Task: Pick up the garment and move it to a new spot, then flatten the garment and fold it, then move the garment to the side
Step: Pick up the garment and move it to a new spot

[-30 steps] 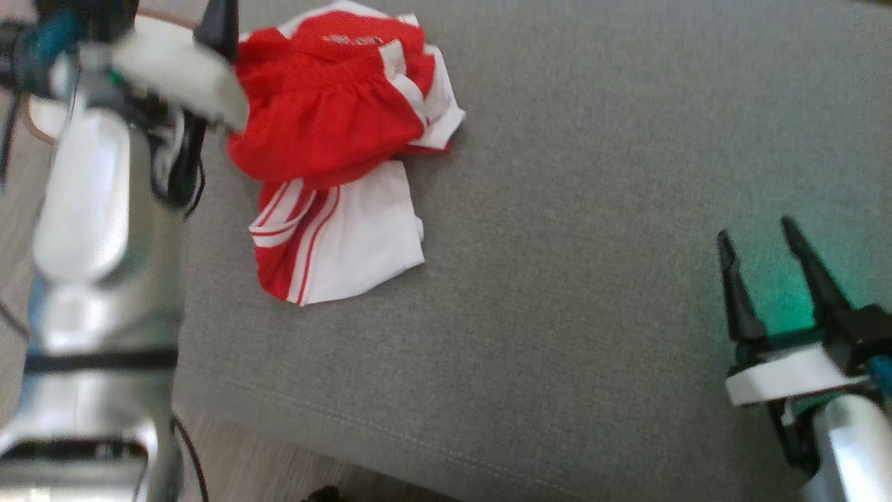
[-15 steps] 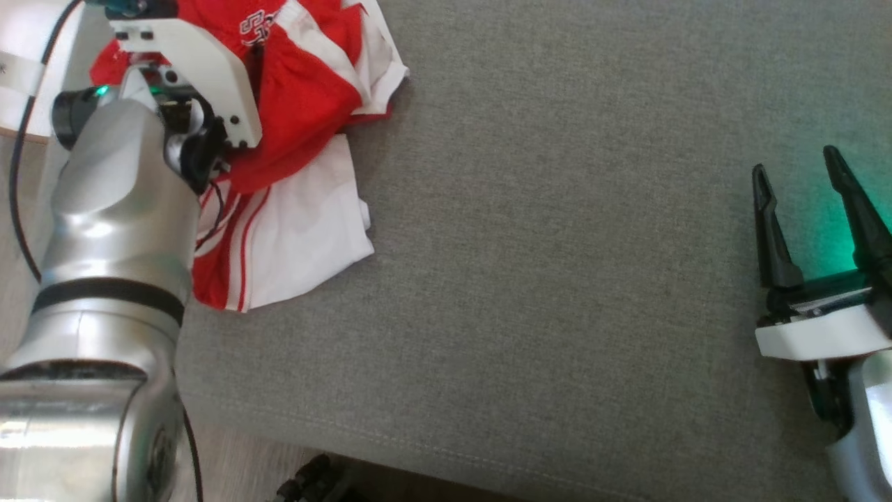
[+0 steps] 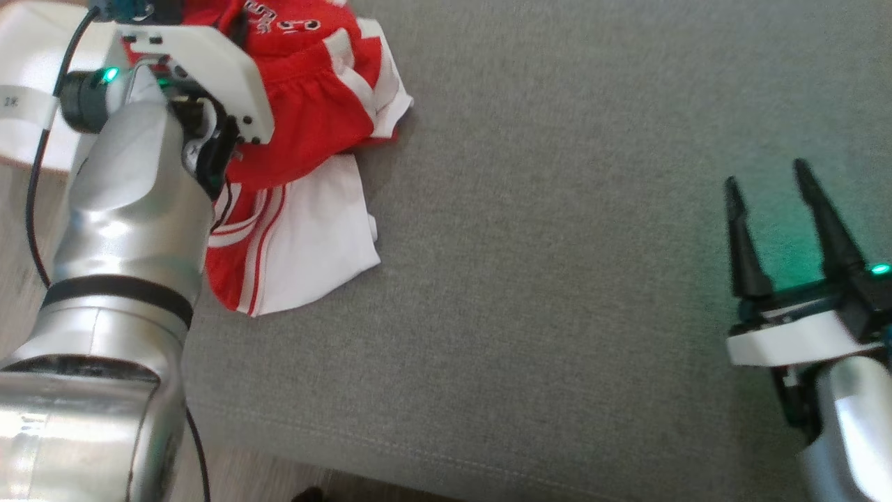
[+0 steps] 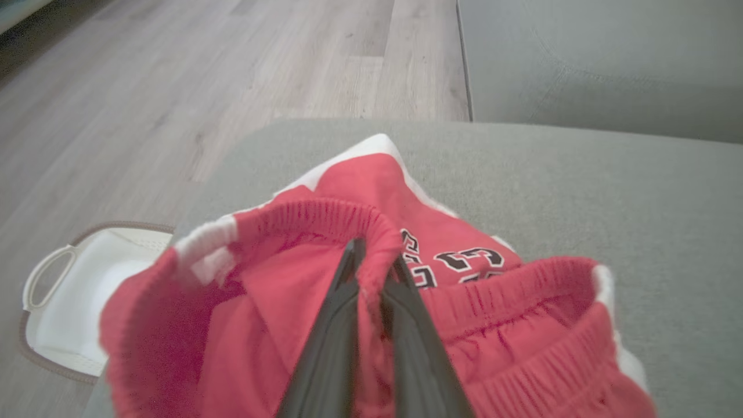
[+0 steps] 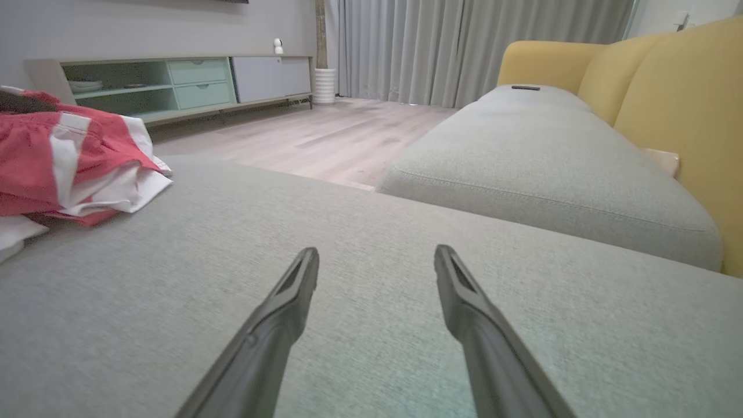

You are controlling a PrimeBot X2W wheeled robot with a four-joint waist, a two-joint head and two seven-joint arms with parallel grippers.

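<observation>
Pinches red elastic waistband of garment (image 4: pixel 511 325) in left hand (image 4: pixel 374 258), fingers together on the fold. Holds right hand (image 3: pixel 766 172) low over bare grey cushion (image 3: pixel 557 279), fingers apart, nothing between them, well apart from garment. Has garment heaped, red and white, at cushion's left edge, one striped white leg spread flat on the near side.

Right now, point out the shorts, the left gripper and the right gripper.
shorts (image 3: pixel 313 132), head view, on the red fabric in the middle.
left gripper (image 4: pixel 376 258), left wrist view, between fingertips pinching the waistband.
right gripper (image 3: pixel 766 176), head view, gap between its open fingertips.
</observation>
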